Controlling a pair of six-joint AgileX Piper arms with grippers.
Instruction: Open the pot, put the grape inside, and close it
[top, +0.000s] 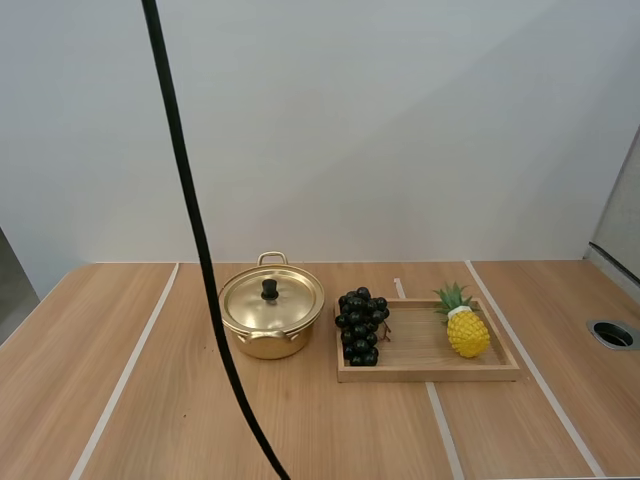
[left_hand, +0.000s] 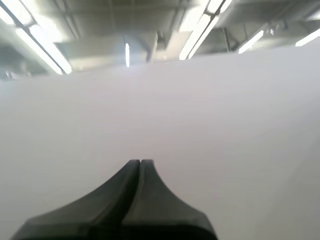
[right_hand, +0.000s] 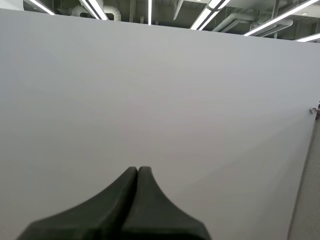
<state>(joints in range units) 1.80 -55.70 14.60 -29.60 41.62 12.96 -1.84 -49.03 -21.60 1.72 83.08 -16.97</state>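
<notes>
High view — gold pot (top: 268, 345), lid (top: 285, 303) seated, black knob (top: 269, 289) upright at centre; stands on the table (top: 150, 400) just beside the left end of the wooden tray (top: 430, 373). Grapes (top: 361, 326): dark bunch lying on that end of the tray, long axis running near-to-far, stalk direction too small to tell; pineapple (top: 467, 330) toward the other end. Left gripper (left_hand: 140, 162), right gripper (right_hand: 138, 169): fingers pressed together, holding nothing. Step in hand, by judgement — lid removal: descend straight over the knob, pinch it squarely, lift vertically, park the lid on bare table away from the tray.
</notes>
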